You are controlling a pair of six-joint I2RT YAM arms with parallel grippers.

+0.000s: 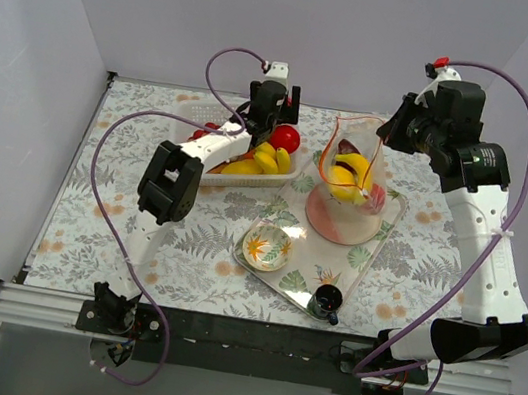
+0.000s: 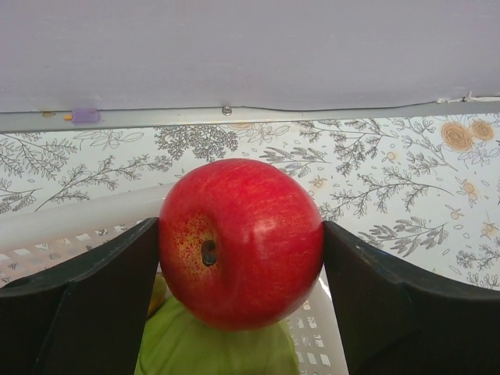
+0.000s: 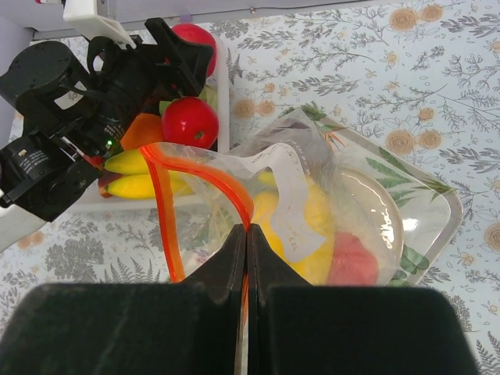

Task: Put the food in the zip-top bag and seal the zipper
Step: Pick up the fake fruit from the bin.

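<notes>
**A:** Two arms, top view?
**B:** Left gripper (image 1: 275,116) over the white basket (image 1: 277,180), far left. Right gripper (image 1: 388,132) at the zip-top bag (image 1: 351,161), which stands on the tray (image 1: 379,239).
**A:** Left wrist?
**B:** Jaws pinching a red apple (image 2: 241,242) above the basket, probably ready for carrying.
**A:** Right wrist?
**B:** Jaws pressed together on the zipper (image 3: 168,211), propping the mouth open. Yellow pieces (image 3: 316,215) already inside.

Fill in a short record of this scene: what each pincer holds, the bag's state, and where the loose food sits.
Left pincer: shut on glossy red toy apple, above white slotted plastic basket
Right pincer: shut on red-orange zipper strip of clear crinkly plastic bag
Bag: mouth open, yellow pieces inside
Basket: holds yellow toy bananas
</notes>
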